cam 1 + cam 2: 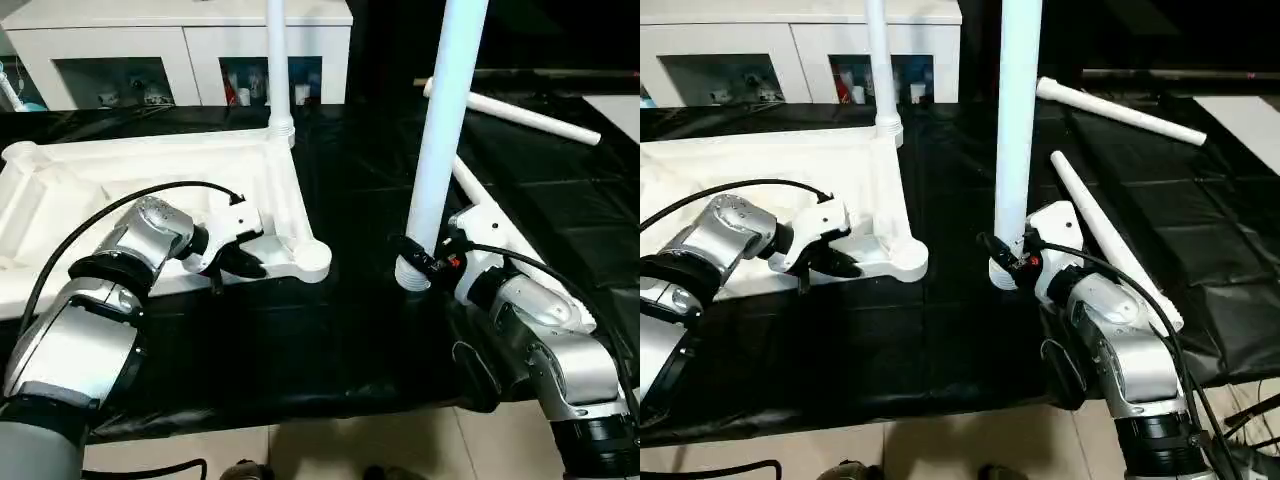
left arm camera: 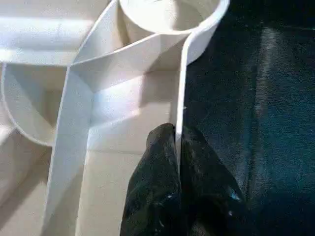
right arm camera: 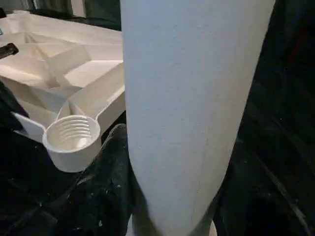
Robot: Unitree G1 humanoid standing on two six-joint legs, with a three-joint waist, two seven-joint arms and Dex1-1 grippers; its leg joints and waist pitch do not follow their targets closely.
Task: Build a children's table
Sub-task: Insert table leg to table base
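The white ribbed plastic table top (image 1: 150,190) is laid underside up on the black-covered counter (image 1: 330,340). Its thin edge wall is pinched by the clenched left end effector (image 2: 177,142) just short of the empty round threaded corner socket (image 3: 73,140), evidently so that the top is steadied. A long white tapered tube leg (image 1: 440,130) is held upright in the right end effector (image 1: 420,262), its base near that socket, presumably for insertion. One leg (image 1: 277,60) is already seated at the far corner; two spare legs (image 1: 520,118) lie beyond.
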